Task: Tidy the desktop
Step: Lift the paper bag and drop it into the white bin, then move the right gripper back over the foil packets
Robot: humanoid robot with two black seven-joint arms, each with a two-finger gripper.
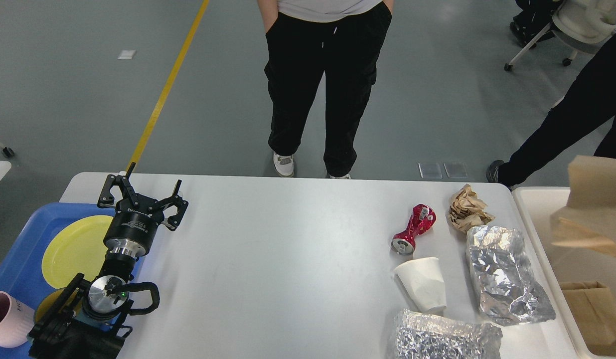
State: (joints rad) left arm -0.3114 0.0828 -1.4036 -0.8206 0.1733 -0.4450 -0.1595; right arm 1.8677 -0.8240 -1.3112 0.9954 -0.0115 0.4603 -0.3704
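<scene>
The white desktop fills the lower view. On its right side lie a crushed red can, a white paper cup on its side, a crumpled brown paper ball and two foil wads. My left gripper is open and empty above the desktop's left part. My right gripper is out of view. A brown paper bag hangs at the right edge above the cream bin.
A blue tray at the left holds a yellow plate and a pink cup. Another brown bag lies in the bin. A person stands at the far edge; another stands at the right.
</scene>
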